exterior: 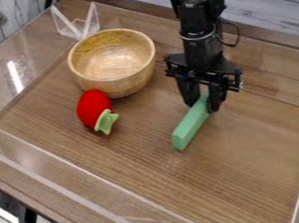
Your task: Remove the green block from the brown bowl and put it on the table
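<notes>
The green block point(187, 128) lies flat on the table point(252, 163), to the right of the brown bowl point(112, 63) and pointing diagonally toward the front left. My gripper point(207, 99) hangs straight down over the block's far end. Its fingers are spread open on either side of that end and are not clamped on it. The bowl stands empty at the back left, a hand's width from the gripper.
A red round toy point(94, 108) with a small green stem lies just in front of the bowl. Clear plastic walls point(66, 183) border the tabletop. A clear folded piece point(73, 21) stands behind the bowl.
</notes>
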Robot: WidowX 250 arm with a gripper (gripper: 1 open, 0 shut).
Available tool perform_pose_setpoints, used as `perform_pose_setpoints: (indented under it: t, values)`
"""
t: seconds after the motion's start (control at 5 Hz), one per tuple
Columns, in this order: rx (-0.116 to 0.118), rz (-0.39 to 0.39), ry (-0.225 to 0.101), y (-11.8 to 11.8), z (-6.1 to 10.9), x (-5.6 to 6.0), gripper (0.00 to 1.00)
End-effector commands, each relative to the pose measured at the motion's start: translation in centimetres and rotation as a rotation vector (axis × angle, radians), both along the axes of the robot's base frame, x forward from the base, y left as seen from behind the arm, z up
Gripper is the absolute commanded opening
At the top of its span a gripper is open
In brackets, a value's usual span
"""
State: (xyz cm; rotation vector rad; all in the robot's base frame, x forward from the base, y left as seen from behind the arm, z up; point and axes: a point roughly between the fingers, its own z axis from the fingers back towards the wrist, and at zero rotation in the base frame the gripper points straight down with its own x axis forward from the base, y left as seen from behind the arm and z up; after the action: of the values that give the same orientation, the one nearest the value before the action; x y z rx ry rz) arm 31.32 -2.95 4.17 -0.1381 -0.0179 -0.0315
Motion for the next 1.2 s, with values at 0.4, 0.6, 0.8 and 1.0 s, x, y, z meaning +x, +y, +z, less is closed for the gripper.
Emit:
perform_pose_setpoints:
  t: [0.4, 0.6, 0.8, 1.0]
  values:
    - [-0.014, 0.102, -0.172, 2.9, 7.5, 1.4, 1.0]
    - [-0.004, 0.105, -0.206, 6.1, 10.3, 1.4, 1.0]
    - [0.014, 0.11, -0.209, 9.1, 11.7, 0.9, 1.0]
    - [0.024, 0.134, -0.205, 8.6, 11.4, -0.2, 1.0]
